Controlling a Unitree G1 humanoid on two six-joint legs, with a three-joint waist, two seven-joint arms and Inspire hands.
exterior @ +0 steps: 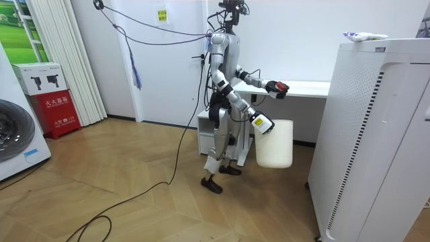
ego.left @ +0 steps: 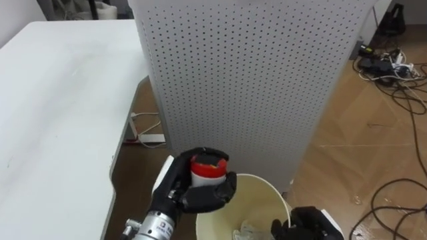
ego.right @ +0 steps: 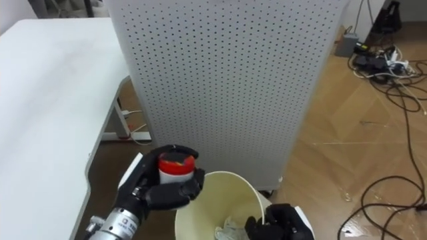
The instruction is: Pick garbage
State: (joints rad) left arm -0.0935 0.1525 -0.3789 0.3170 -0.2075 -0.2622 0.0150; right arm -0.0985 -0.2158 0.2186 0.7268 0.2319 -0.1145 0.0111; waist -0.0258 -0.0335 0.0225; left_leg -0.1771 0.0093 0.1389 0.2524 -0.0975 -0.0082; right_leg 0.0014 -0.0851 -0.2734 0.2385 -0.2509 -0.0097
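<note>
One red-topped canister (ego.left: pixel 209 171) clasped in left hand (ego.left: pixel 197 193), above bin (ego.left: pixel 261 195).

Table (ego.left: pixel 53 100) left of tall unit (ego.left: pixel 247 80), bucket (ego.left: pixel 257 197) before it, cables (ego.left: pixel 393 73) at right

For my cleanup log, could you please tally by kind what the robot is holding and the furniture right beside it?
red-capped jar: 1, in the left hand
bin: 1, in the right hand
table: 1
perforated cabinet: 1
Total: 4
</note>
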